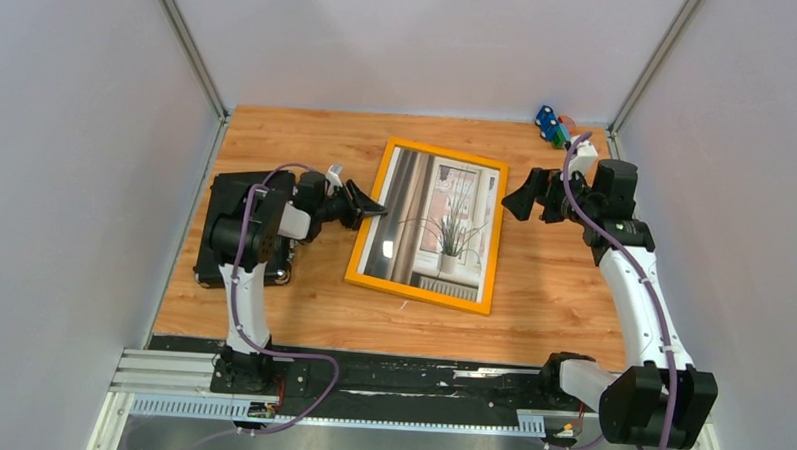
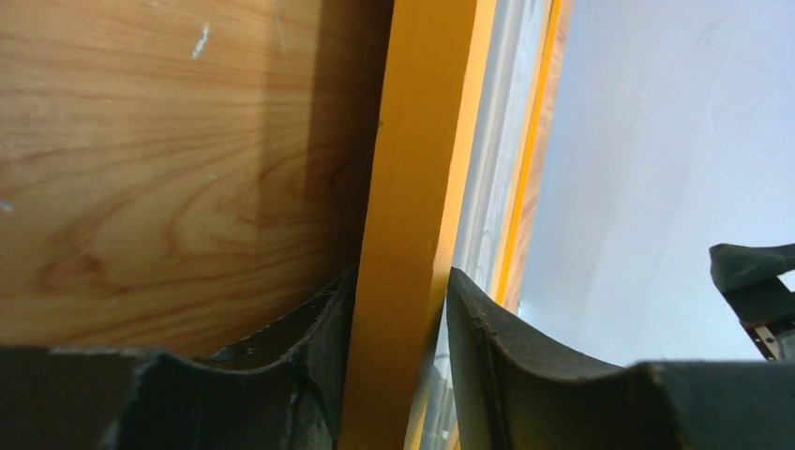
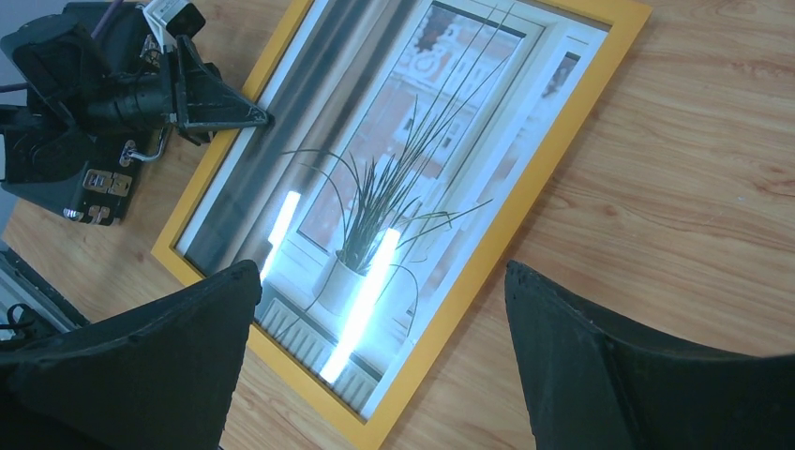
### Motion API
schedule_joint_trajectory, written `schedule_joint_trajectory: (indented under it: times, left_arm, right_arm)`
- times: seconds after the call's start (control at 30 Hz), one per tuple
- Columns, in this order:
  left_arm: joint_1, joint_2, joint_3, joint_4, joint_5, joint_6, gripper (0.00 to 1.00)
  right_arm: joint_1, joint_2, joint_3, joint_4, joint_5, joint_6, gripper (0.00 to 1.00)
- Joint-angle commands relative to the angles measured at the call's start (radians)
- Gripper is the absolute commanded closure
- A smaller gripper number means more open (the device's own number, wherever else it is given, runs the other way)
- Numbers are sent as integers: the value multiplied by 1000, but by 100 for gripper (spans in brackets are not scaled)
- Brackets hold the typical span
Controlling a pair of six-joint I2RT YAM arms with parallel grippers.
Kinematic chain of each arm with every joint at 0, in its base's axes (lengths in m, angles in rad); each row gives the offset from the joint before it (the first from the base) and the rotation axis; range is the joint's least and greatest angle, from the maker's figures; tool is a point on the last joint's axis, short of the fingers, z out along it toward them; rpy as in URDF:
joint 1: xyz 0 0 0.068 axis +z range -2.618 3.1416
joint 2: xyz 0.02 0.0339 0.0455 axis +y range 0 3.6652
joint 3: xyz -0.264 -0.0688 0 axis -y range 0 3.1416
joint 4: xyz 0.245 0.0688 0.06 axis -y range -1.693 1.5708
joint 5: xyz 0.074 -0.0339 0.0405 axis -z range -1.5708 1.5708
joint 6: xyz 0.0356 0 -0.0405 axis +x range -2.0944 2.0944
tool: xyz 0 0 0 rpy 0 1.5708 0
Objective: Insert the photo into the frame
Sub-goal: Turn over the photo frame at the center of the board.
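- Photo (image 1: 440,221) sits inside the frame (image 1: 447,153), face up behind the pane, with a plant pot and window showing; it fills the opening on all four sides, so I judge the insertion essentially done.
- Frame lies flat near the middle of the table (image 1: 572,291), turned slightly askew, with its long sides running away from the arm bases.
- Left gripper (image 1: 373,210) comes in low from the side and straddles the left rail, one finger outside on the wood and one inside over the pane. It is probably placed there to steady or square the frame.
- Left wrist view: the rail stands between the left gripper's (image 2: 401,277) fingers. The outer finger looks to be touching, but the inner one is unclear, so I cannot tell whether it is clamped or letting go.
- Right gripper (image 1: 520,201) hovers just beside the right rail with its fingers spread wide and nothing between them, apparently on standby. The right wrist view confirms this (image 3: 382,267).
- Count: one print, one frame, two grippers.
- Also present: one black case (image 1: 224,191) under the left arm and a cluster of small coloured pieces (image 1: 551,125) at the far right corner, too small to count.
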Motion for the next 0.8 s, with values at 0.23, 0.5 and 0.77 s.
schedule_joint_trajectory:
  times: [0.23,0.5,0.77]
  left_arm:
    - [-2,-47,-3,-242,-91,106,34]
    - [-4,-140,8,-440,-163,204,13]
    - [-14,-165,36,-574,-221,306,0]
  right_arm:
    - [-9,1,9,49,7,-7,0]
    - [-9,20,22,49,9,-9,0]
    - [-11,38,36,42,17,-11,0]
